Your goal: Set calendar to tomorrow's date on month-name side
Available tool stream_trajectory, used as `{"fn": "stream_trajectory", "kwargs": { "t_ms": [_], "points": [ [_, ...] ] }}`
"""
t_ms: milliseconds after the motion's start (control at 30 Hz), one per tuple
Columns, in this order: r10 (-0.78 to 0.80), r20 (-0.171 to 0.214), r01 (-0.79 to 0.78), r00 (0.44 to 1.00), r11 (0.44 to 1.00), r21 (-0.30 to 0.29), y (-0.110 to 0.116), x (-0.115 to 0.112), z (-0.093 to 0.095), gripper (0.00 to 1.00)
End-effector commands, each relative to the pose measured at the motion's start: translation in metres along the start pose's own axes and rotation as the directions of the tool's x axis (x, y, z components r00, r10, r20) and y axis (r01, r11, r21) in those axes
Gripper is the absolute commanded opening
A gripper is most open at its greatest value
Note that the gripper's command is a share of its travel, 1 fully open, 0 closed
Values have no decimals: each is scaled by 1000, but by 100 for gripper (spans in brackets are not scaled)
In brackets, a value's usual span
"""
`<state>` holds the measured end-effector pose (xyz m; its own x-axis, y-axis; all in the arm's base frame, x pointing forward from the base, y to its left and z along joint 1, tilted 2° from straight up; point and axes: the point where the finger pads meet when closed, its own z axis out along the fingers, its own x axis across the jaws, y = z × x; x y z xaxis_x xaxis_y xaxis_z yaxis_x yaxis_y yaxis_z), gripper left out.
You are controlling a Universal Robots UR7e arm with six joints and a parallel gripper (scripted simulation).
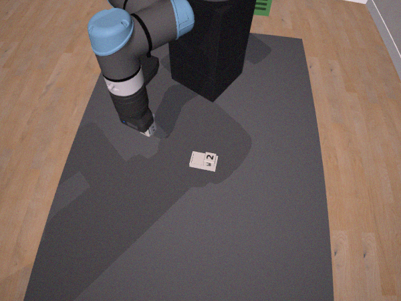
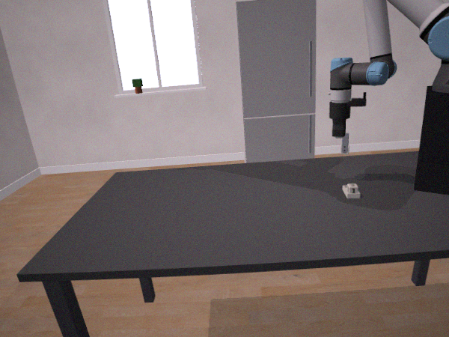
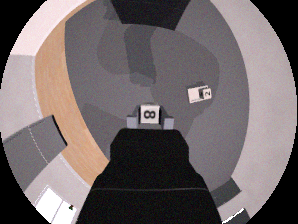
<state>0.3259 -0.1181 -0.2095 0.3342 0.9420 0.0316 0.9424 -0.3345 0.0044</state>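
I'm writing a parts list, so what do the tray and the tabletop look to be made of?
The tray looks like matte off-white plastic or painted wood: evenly pale, no grain. The tabletop looks like matte dark grey laminate or painted board: uniform, soft-edged shadows, no gloss.
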Motion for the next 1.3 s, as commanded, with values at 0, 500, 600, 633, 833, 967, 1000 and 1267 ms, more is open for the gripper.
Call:
{"fn": "stream_trajectory", "kwargs": {
  "t_ms": [0,500,600,633,833,967,1000,1267],
  "points": [
    [0,0,0,1000,1000,-1,0,0,0,57],
    [27,1,-27,1000,1000,-1,1,0,12,57],
    [27,1,-27,1000,1000,-1,1,0,22,57],
    [27,1,-27,1000,1000,-1,1,0,25,57],
    [27,1,-27,1000,1000,-1,1,0,50,57],
    [27,1,-27,1000,1000,-1,1,-1,66,57],
    [27,1,-27,1000,1000,-1,1,-1,70,57],
    [27,1,-27,1000,1000,-1,2,-1,89,57]
  ]
}}
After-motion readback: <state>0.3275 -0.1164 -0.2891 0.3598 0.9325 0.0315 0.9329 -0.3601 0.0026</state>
